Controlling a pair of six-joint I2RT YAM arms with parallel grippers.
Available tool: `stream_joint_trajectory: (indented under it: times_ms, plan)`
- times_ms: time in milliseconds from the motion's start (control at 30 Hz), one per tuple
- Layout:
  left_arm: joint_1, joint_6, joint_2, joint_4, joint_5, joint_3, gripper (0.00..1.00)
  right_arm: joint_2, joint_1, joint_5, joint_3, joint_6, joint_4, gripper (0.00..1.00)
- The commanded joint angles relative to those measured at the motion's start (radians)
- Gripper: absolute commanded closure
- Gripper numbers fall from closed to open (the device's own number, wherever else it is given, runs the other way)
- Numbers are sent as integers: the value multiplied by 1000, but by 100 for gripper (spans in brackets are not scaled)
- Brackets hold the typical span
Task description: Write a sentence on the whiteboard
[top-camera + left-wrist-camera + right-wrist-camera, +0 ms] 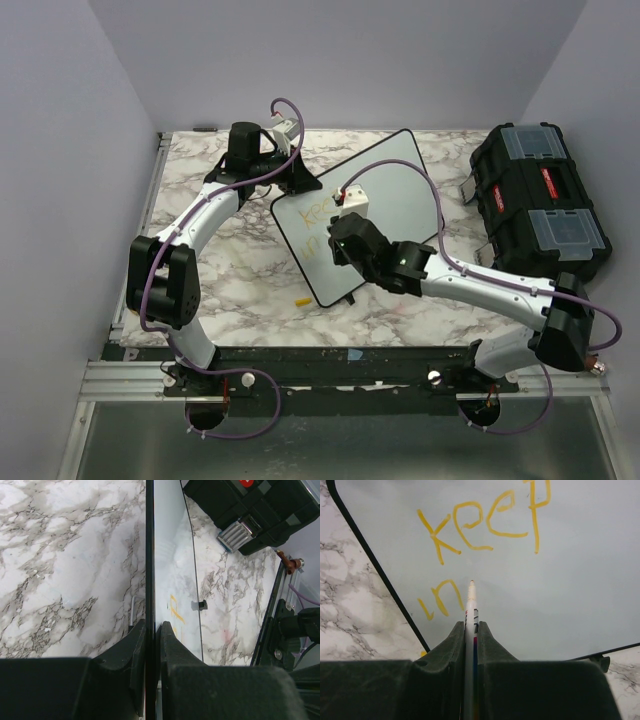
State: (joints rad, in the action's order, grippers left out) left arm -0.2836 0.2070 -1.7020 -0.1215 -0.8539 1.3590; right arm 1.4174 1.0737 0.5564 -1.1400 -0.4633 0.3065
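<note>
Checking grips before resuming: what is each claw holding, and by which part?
The left claw clamps the whiteboard by its black-rimmed edge; the right claw grips a marker by its barrel, tip exposed.

You have whiteboard (400, 185) on bench (230, 280), centre; toolbox (540, 200) right of it, apart; sentence (316, 216) on whiteboard's left end.

The toolbox (540, 205) blocked the right side of the table (230, 285), near the whiteboard (395, 185). The left gripper (152, 627) was clamped on the board's back edge. The right gripper (471, 627), pinching a marker (471, 600), occupied its near half. Bare marble lay open left of the board.
</note>
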Motion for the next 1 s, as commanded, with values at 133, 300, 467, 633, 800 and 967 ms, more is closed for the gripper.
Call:
stream_joint_trajectory:
  times_ms: [133, 300, 467, 633, 800, 967]
  plan:
    - [-30, -123, -10, -60, -42, -38, 100, 50, -24, 1, -37, 5, -32, 99]
    - [-30, -122, -11, -61, -45, -37, 100, 71, -24, -21, -35, 5, -45, 99]
    - [-29, -121, -12, -60, -46, -35, 100, 78, -24, -47, -20, -1, -47, 99]
    - [-29, -121, -10, -60, -45, -36, 100, 66, -24, -77, 5, -7, -52, 99]
    - [-29, -119, -13, -58, -44, -38, 100, 52, -24, -101, 40, -22, -52, 99]
    - [-30, -119, -11, -57, -43, -38, 100, 34, -24, -112, 92, -46, -45, 99]
